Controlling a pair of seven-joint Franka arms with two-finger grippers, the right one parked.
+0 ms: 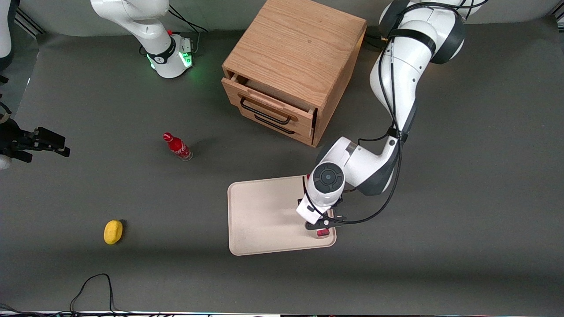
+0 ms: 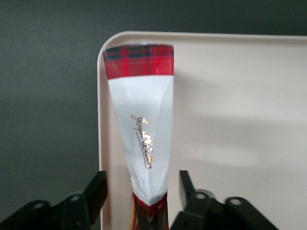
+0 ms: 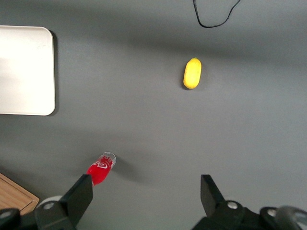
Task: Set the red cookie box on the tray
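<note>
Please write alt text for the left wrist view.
The red cookie box lies on the tray along its rim, near a rounded corner. The gripper is above it, its open fingers on either side of the box without touching.

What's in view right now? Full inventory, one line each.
red cookie box: 1, red tartan with white face, on the tray along its edge toward the working arm's end, between the gripper's fingers
tray: 1, pale pinkish-beige, on the table nearer the front camera than the cabinet
drawer cabinet: 1, oak, top drawer slightly open
bottle: 1, red, toward the parked arm's end
yellow object: 1, toward the parked arm's end, nearer the camera than the bottle
cable: 1, black, nearest table edge
gripper: 1, black, over the tray, fingers open either side of the box
</note>
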